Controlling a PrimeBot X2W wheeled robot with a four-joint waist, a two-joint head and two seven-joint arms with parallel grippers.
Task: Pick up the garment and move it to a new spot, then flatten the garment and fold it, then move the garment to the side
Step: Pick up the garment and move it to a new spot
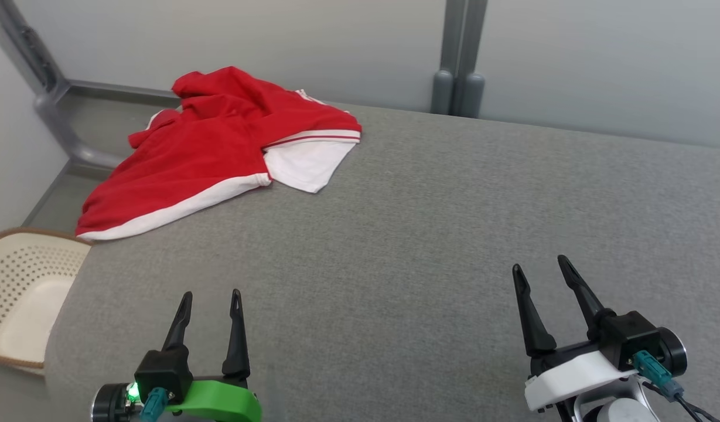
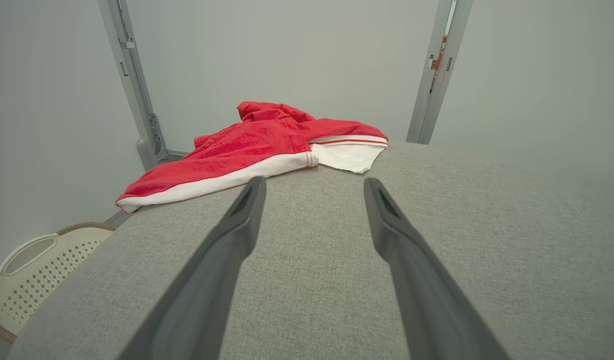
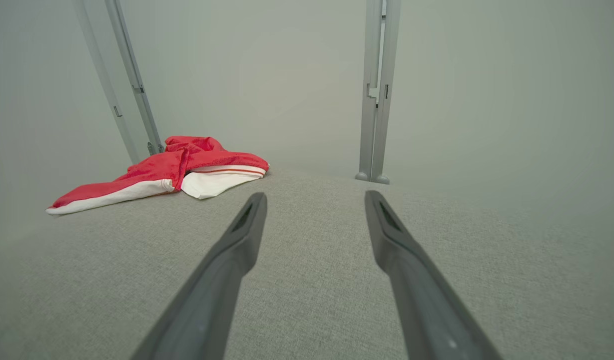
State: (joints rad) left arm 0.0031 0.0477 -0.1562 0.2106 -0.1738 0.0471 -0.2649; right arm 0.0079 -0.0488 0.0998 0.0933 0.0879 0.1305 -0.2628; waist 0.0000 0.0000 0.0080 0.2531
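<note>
Head view, bench [image 1: 442, 234]: grey woven fabric surface, pale wall panels behind it.

Garment [image 1: 219, 146]: red with white trim, lying in a crumpled heap at the bench's far corner, at about 10 o'clock in the head view. A white hem band runs along its near edge. A white panel with a thin red stripe sticks out on its 3 o'clock side. Its 9 o'clock end reaches the bench edge and looks to hang slightly over it. Nothing is touching it.

Left gripper [image 1: 211, 293]: at 7 o'clock in the head view, green mount, small green light lit on the body. The two dark fingers are spread apart, nothing between them. It hovers over bare fabric, not touching it. The garment is well apart from it, toward 12 o'clock. In the left wrist view the garment [image 2: 247, 150] lies beyond both fingertips, from 12 round to 10 o'clock.

Right gripper [image 1: 540, 263]: at 5 o'clock, white mount, fingers likewise spread and empty, tilted a little toward 11 o'clock. The garment is well apart, at its 10 o'clock. In the right wrist view the garment [image 3: 152, 175] sits at 10 o'clock.

Basket [image 1: 20, 293]: cream, perforated, brown rim, off the bench's edge at 8 o'clock, lower than the bench top.

Grey metal post [image 1: 459, 58] stands behind the bench at 12 o'clock.
</note>
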